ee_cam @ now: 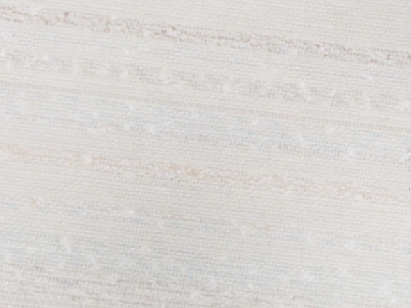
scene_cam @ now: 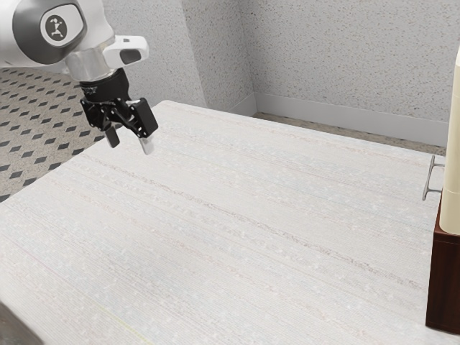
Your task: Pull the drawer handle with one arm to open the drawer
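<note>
your arm (scene_cam: 90, 61) comes in from the exterior view's upper left, and its black gripper (scene_cam: 131, 146) hangs in the air above the far left part of the table (scene_cam: 215, 237). you have the pincer wide: its two fingers stand well apart, tips pointing down.

the drawer handle (scene_cam: 428, 178) you are after is at the exterior view's far right, a slim grey metal bar standing out on the side that faces your gripper. it is well apart from your fingers, across the pale tabletop. you see it next to a cream-coloured body with rounded edges (scene_cam: 453, 205), which rises out of the frame at the right above a dark reddish-brown wooden part (scene_cam: 444, 280). you cannot tell from here how far the drawer stands in or out.

under your hand, in the wrist view, you get the tabletop's woven-looking surface, off-white with thin bands of brown, peach and faint blue. beyond the table, in the exterior view, you have a speckled wall (scene_cam: 316, 57) with a pale skirting board (scene_cam: 345, 115), and at the far left a floor with dark diamonds (scene_cam: 36, 108).
</note>
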